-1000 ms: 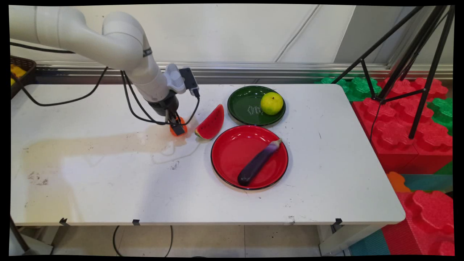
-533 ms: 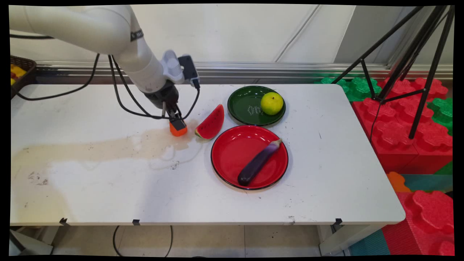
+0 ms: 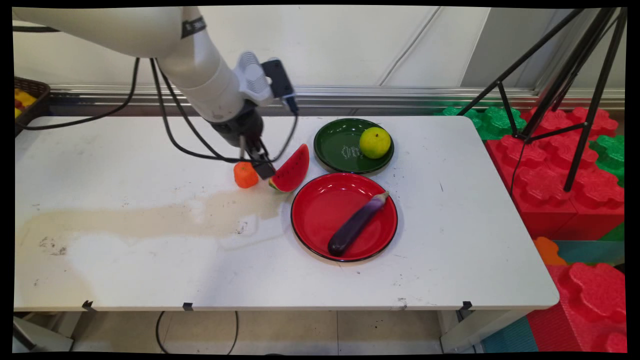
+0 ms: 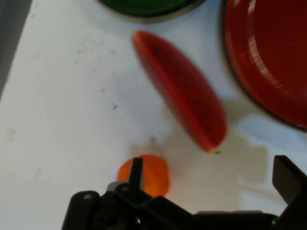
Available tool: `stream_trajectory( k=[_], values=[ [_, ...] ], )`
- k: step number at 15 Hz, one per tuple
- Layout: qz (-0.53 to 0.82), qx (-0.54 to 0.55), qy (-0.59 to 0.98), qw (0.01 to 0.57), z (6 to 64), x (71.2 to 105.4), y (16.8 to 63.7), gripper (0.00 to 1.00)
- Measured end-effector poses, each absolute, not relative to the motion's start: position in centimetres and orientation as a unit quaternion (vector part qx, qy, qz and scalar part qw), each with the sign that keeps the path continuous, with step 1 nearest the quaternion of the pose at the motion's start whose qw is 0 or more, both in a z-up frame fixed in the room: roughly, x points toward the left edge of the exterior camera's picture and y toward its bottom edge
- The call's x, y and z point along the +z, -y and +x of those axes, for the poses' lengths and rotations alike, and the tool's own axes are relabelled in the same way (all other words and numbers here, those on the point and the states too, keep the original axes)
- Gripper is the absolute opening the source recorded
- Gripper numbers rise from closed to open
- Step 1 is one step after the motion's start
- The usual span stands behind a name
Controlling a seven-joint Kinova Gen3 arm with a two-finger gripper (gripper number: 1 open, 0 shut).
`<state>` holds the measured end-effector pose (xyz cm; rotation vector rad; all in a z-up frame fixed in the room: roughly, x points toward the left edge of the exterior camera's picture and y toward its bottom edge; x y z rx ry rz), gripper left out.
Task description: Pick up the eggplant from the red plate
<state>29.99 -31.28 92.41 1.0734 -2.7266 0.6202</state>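
At the far left edge of the main view a dark basket (image 3: 31,95) with yellow things in it sits beside the white table (image 3: 150,270), and the arm's brownish shadow (image 3: 150,220) runs across the table's left half. Further right, a small orange fruit (image 3: 245,175) (image 4: 149,173) lies free on the table. The gripper (image 3: 260,162) (image 4: 211,184) hangs well above the tabletop between this fruit and the watermelon slice (image 3: 291,171) (image 4: 184,93). Its fingers (image 4: 136,173) are spread wide and grip nothing; in the hand view one finger stands in front of the orange fruit and the other rises well apart at the frame's right. The watermelon slice lies on the table just beside the red plate (image 3: 320,220) (image 4: 268,52), which carries a purple eggplant (image 3: 356,225) lying diagonally. Behind it, near the table's far edge, the green plate (image 3: 332,145) (image 4: 144,5) holds a yellow-green round fruit (image 3: 375,142) on its right side. Off the table to the right stand a black tripod (image 3: 560,85) and red and green foam blocks (image 3: 550,190).
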Motion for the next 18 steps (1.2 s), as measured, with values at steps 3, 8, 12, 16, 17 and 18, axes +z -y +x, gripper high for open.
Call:
stream_trajectory(
  k=[3,8,12,16,17,18],
  values=[
    [0.362,0.203,0.906,0.082,27.8,92.9,30.6,1.0],
    [0.373,0.194,0.902,0.1,23.6,92.6,29.9,1.0],
    [0.385,0.187,0.897,0.111,20.7,91.7,30.1,1.0],
    [0.403,0.176,0.89,0.12,17.8,90.1,30.6,1.0],
    [0.408,0.173,0.888,0.122,17.1,89.6,30.8,1.0],
    [0.414,0.17,0.886,0.123,16.3,89.0,31.1,1.0]
  ],
)
